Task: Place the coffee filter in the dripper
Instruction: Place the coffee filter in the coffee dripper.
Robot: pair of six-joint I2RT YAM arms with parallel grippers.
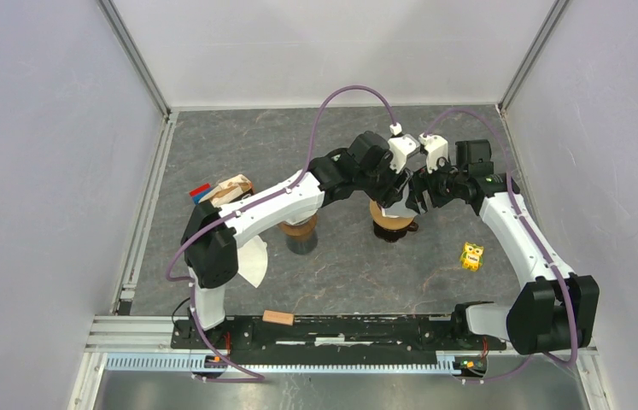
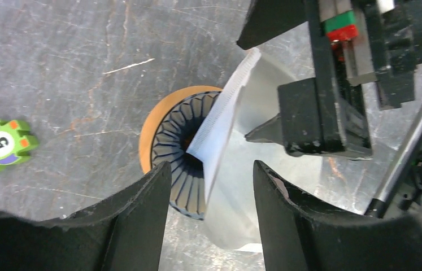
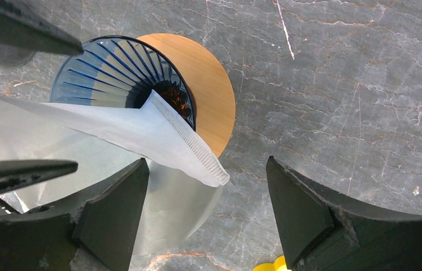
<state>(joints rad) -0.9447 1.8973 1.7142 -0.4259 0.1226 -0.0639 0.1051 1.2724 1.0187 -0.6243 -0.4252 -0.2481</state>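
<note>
The dripper has a dark blue ribbed cone and a round wooden collar, and stands at mid-table. The white paper coffee filter is folded flat, with its pointed end down in the cone and its crimped edge leaning out over the rim. My left gripper hovers above with its jaws apart, and the filter passes between them untouched. My right gripper is open wide on the opposite side, the filter's corner above the gap. In the top view, the left gripper and right gripper crowd over the dripper.
A second brown dripper-like cup stands left of centre, and a loose white filter lies by the left arm. A yellow toy lies at the right. A wooden block rests on the near rail, and a wooden piece and a red-blue block sit at the left.
</note>
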